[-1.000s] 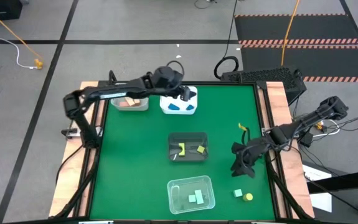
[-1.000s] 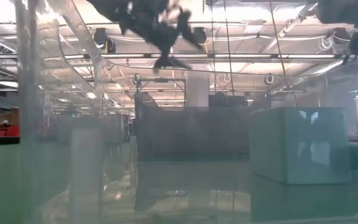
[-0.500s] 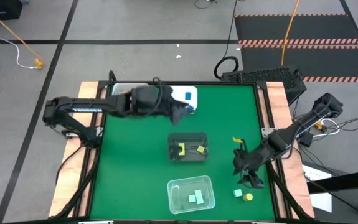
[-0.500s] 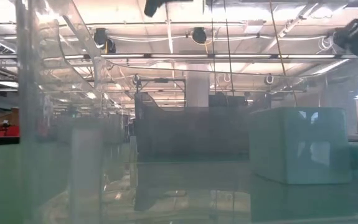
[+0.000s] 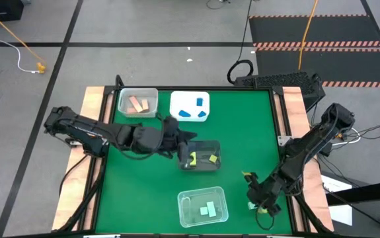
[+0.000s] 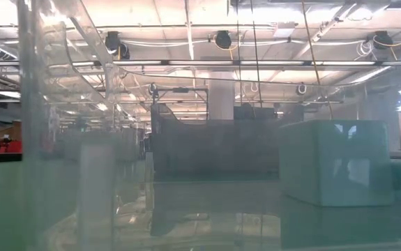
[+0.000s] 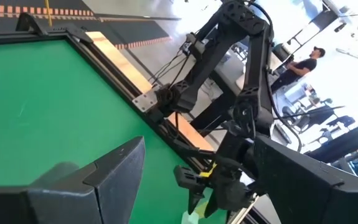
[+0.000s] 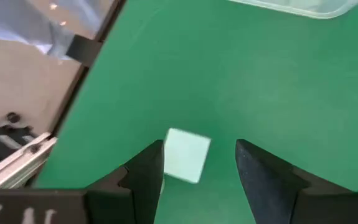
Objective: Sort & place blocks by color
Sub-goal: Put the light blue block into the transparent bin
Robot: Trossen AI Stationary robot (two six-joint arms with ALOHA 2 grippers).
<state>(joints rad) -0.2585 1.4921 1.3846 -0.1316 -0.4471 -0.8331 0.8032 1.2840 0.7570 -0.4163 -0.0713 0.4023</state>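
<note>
A mint green cube (image 8: 187,155) lies on the green mat near the table's near right corner, beside a yellow block (image 5: 264,210). My right gripper (image 8: 200,148) hangs over the cube, open, one finger on each side of it; I see no touch. My left gripper (image 5: 184,141) is open and holds nothing, just left of the middle clear tray (image 5: 203,144), which holds yellow blocks (image 5: 213,158). Salmon blocks (image 5: 135,104) lie in the far left tray, blue blocks (image 5: 191,111) in the white tray, and mint blocks (image 5: 207,210) in the near tray.
The four trays stand in a band from the far left to the near middle of the mat. Bare green mat (image 5: 143,192) lies to the near left and along the right side. The table's wooden rails (image 5: 308,119) edge the mat. In the left wrist view a person (image 7: 303,62) stands far off.
My left gripper has swung from over the white far tray toward the near edge and now sits beside the middle tray. My right gripper has gone toward the near edge and down, rolling at the wrist, and now stands over the mint cube.
</note>
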